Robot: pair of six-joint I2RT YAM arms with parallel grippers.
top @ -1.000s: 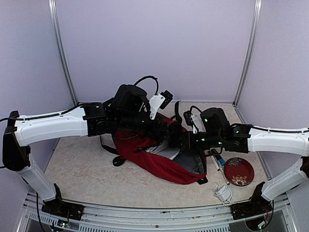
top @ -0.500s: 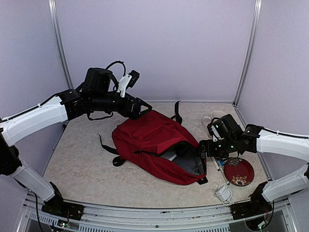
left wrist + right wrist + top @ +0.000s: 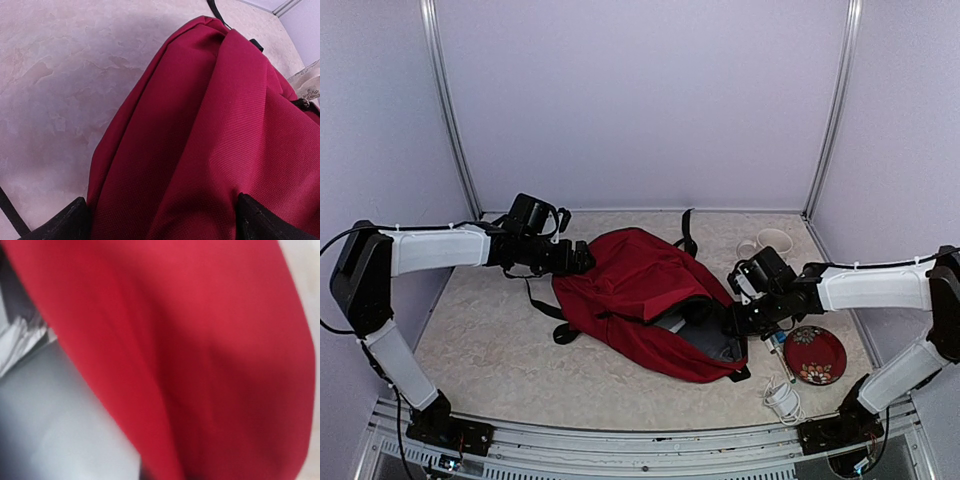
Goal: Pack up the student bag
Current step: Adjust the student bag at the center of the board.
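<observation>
Spreading under everything is the pale, stone-look table (image 3: pixel 490 340). On its middle lies the student bag (image 3: pixel 640 285), big and dark red, flat on its side. Its mouth is unzipped and faces the right arm (image 3: pixel 870 285). Inside the mouth you can see the grey lining (image 3: pixel 718 342) and some white papers (image 3: pixel 665 318). Black straps (image 3: pixel 545 312) trail out from the bag's left side onto the table, and one more strap pokes up behind it. The left arm (image 3: pixel 430 250) reaches in low from the left. The left pincer (image 3: pixel 584 259) is at the bag's top left corner. In the left wrist view its two black fingers (image 3: pixel 65 222) stand wide apart, one on each side of a fold of red cloth, so it is open and not squeezing. The right pincer (image 3: pixel 733 322) is at the right edge of the bag's mouth. Its own camera shows only blurry red cloth, grey lining and some white papers very close up, so I cannot tell if it is open or closed. Near the right arm lies a round red plate (image 3: pixel 815 354) with a flower picture. Two white cups (image 3: pixel 775 240) stand behind it near the back wall. One has small dark print that is too tiny to read. A little white cord (image 3: pixel 781 400) sits coiled near the front edge.
</observation>
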